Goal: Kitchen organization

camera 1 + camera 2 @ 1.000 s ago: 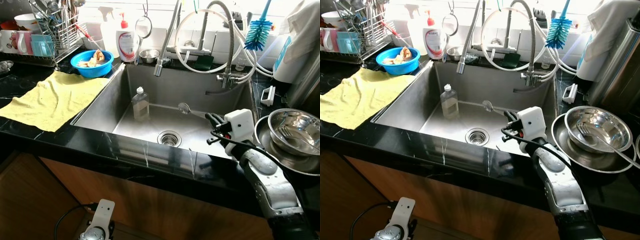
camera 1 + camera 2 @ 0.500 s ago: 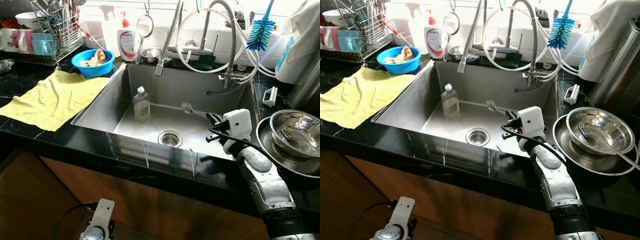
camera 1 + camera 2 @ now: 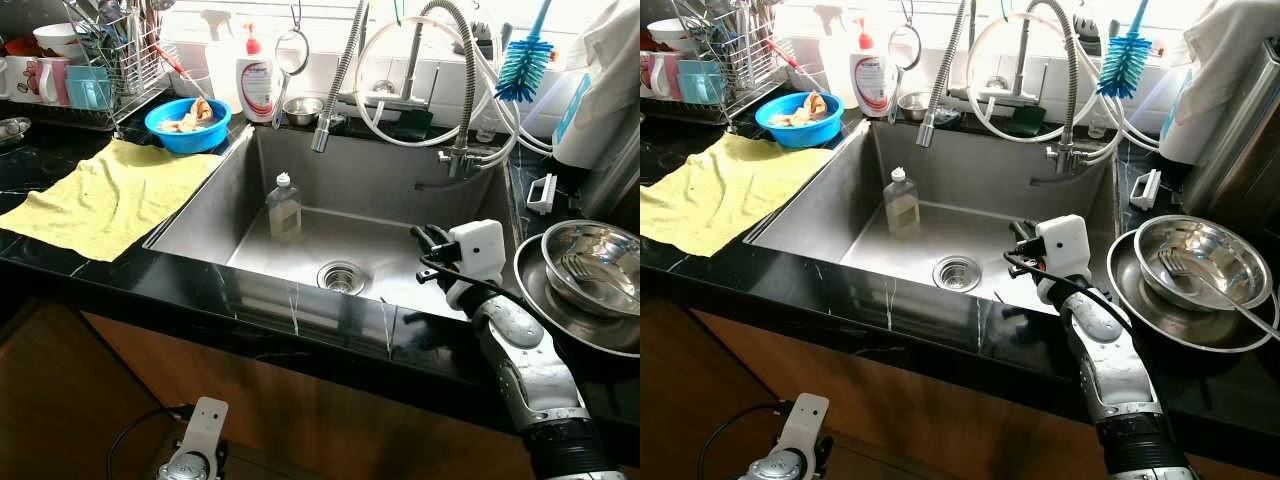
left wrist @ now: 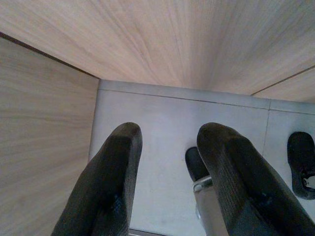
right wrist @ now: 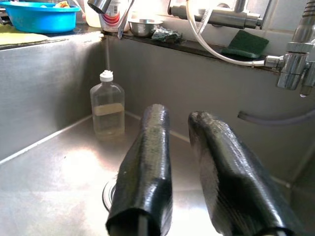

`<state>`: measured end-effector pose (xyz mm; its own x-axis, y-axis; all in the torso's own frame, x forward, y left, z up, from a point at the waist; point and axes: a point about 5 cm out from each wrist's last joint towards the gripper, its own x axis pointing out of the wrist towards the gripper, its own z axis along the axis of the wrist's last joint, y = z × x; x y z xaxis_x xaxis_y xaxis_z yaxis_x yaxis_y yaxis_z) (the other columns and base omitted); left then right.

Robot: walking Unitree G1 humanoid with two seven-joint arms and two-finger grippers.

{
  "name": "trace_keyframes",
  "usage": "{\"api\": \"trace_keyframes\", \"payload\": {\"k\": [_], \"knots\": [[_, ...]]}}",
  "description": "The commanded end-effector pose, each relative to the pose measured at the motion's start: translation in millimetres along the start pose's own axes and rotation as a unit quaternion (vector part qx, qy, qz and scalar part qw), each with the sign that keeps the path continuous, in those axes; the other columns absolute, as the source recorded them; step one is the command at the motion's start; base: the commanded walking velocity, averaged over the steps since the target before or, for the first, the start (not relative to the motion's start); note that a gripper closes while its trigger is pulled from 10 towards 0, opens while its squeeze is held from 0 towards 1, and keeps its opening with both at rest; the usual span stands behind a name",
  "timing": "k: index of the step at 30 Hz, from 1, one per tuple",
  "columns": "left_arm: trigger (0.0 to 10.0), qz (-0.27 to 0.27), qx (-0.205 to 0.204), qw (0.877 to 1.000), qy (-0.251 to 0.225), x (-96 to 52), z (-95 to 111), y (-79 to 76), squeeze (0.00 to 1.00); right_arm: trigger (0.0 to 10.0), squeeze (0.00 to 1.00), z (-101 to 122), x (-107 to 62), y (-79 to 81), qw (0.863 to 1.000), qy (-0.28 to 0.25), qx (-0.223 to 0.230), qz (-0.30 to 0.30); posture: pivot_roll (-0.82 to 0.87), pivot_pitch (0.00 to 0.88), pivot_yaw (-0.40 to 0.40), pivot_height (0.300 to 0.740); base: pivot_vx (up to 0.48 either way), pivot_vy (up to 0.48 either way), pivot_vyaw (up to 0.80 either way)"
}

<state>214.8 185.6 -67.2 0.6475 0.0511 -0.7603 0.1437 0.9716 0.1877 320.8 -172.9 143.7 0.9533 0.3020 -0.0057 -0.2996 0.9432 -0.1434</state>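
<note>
Right arm was bent up over the front edge of the black table, forearm angled forward, white wrist housing just inside the sink's right front corner. Right gripper pointed into the basin, aimed toward the back wall; fingers slightly spread with a narrow gap, nothing between them. Glass bottle with white cap stood upright on the sink floor near the back left (partly filled with pale liquid), well apart from the gripper. Drain sat between bottle and gripper, closer to the front. Left arm hung low by the wooden cabinet front; left gripper pointed down at a pale tiled floor, fingers apart, holding nothing. Stacked steel bowls with a fork inside sat on the table just right of the right wrist. Yellow cloth lay flat on the table left of the sink, blue bowl behind it, soap dispenser beside that. Blue bottle brush hung at the back right.
</note>
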Motion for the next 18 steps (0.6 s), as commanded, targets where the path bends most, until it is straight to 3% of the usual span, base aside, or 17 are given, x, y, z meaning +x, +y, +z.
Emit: {"api": "trace_keyframes", "payload": {"k": [1,7,8,9,10,18], "knots": [[10.0,0.005,-0.001,1.000,-0.001,0.3,1.7,2.2,0.00,10.0,1.00,0.4,-1.1,-0.3,1.000,-0.005,0.002,-0.004,-0.12,0.000,0.005,0.740,0.000,0.000,0.00],[10.0,0.005,-0.002,1.000,-0.001,0.3,1.5,2.4,0.00,10.0,0.98,6.1,-0.1,0.2,1.000,-0.026,0.000,-0.010,-0.11,0.000,0.002,0.740,0.000,0.000,0.00],[10.0,0.005,-0.002,1.000,-0.001,0.2,1.3,2.1,0.00,10.0,0.18,8.8,0.5,-1.1,0.999,-0.031,-0.003,-0.018,-0.11,0.000,0.002,0.740,0.000,0.000,0.00],[10.0,0.005,-0.002,1.000,-0.001,0.2,1.2,2.0,0.00,10.0,0.18,9.9,0.7,-1.7,0.999,-0.032,-0.005,-0.022,-0.11,0.000,0.002,0.740,0.000,0.000,0.00],[10.0,0.005,-0.002,1.000,-0.001,0.2,1.0,2.0,0.00,10.0,0.00,11.5,0.8,-1.9,0.999,-0.035,-0.007,-0.024,-0.11,0.000,0.001,0.740,0.000,0.000,0.00],[10.0,0.004,0.000,1.000,-0.001,-0.1,-0.1,1.1,0.00,10.0,0.00,42.0,-9.6,-9.9,0.992,-0.095,-0.031,-0.082,-0.12,0.000,0.002,0.740,0.000,0.000,0.00]]}}
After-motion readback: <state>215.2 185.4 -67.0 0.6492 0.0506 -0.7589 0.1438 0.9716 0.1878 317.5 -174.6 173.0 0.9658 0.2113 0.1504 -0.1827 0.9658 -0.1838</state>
